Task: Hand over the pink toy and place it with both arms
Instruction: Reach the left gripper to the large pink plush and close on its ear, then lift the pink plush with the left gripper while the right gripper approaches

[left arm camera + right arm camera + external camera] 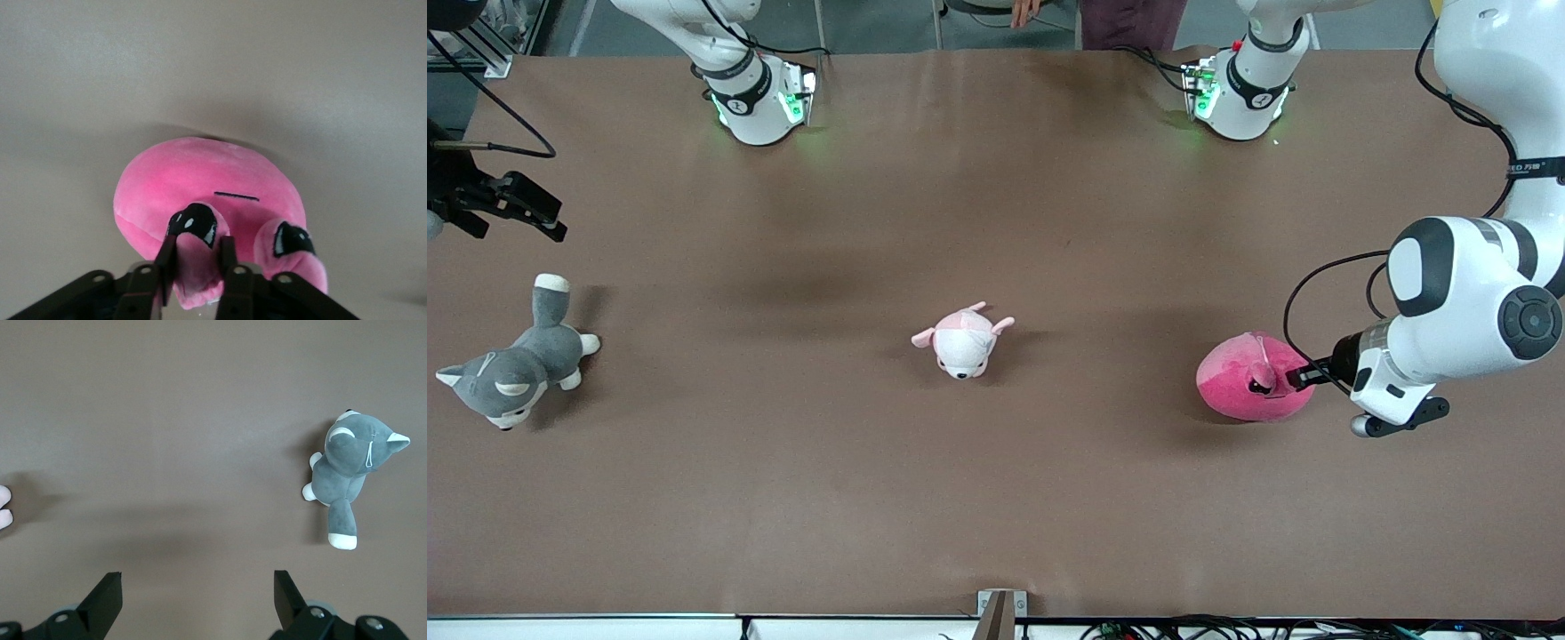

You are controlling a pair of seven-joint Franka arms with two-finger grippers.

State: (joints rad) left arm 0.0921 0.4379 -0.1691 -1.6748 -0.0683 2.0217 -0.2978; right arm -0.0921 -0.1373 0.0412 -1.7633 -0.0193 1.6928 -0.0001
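Note:
The hot-pink toy [1240, 391] lies on the brown table toward the left arm's end; its dark eyes show in the left wrist view [200, 177]. My left gripper [1296, 375] reaches down from above, and its fingers [167, 257] are shut on one small ear flap of the pink toy. The toy still rests on the table. My right gripper [538, 213] hangs open and empty over the right arm's end of the table, and its spread fingertips [110, 587] show above bare table.
A pale pink-and-white puppy plush [963, 342] lies mid-table; only its edge [3, 507] shows in the right wrist view. A grey-and-white husky plush [511, 373] [350, 467] lies at the right arm's end, nearer the front camera than my right gripper.

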